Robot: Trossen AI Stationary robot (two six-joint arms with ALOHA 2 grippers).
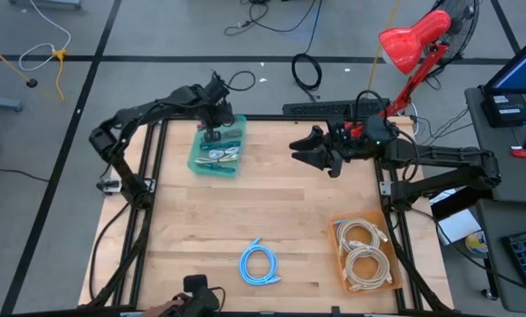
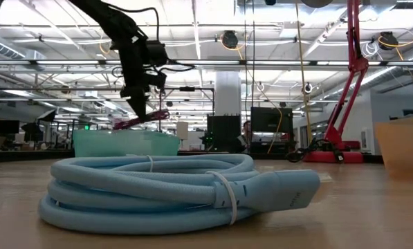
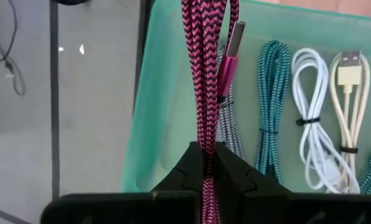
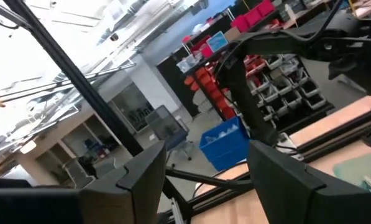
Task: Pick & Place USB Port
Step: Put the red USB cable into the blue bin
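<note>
Your left gripper (image 3: 207, 163) is pinching a pink braided cable (image 3: 205, 74) tight between its fingers — the cable is hanging just above the green tray (image 1: 215, 150), its metal plug (image 3: 230, 57) dangling alongside. Beneath it in the tray, teal, white and cream cables are lying side by side. Your right gripper (image 1: 303, 146) is waiting well off to the side over bare table, its fingers half open and holding nothing. Farther out, a blue coiled cable (image 1: 258, 263) and an orange bin (image 1: 363, 255) of white cables are sitting.
</note>
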